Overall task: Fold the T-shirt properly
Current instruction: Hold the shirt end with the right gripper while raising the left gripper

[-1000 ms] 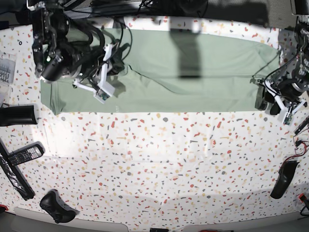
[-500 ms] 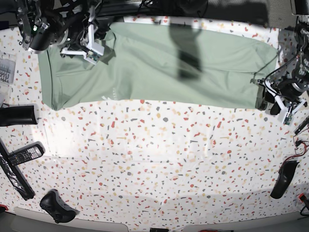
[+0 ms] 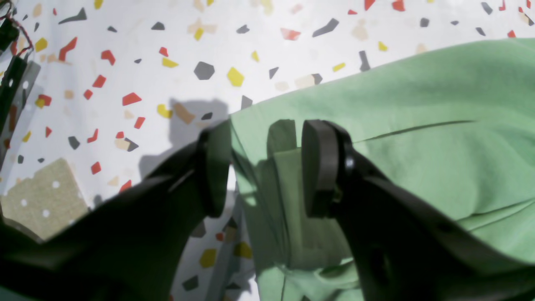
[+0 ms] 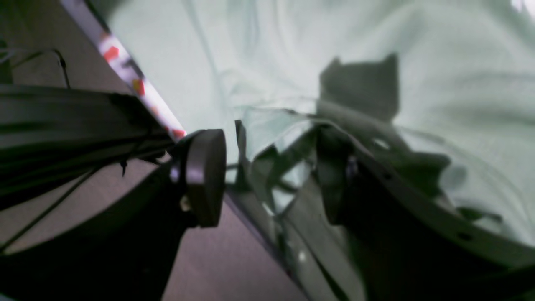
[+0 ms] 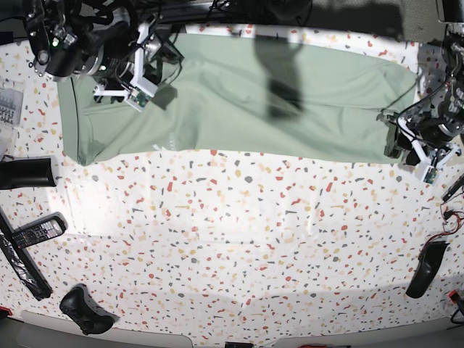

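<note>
The pale green T-shirt lies spread along the far side of the table. My right gripper hovers over its far left part. In the right wrist view this gripper stands open, with a loose flap of the blurred T-shirt between the jaws. My left gripper is at the shirt's near right corner. In the left wrist view it is open, and the folded edge of the T-shirt lies between its fingers without being pinched.
On the speckled table a black cylinder, a remote control and a black game controller lie along the left side. A black object lies at the near right. Cables hang by the right edge.
My right gripper carried a part of the shirt from the middle left toward the far left corner, then opened and let it go. The left arm barely moved.
</note>
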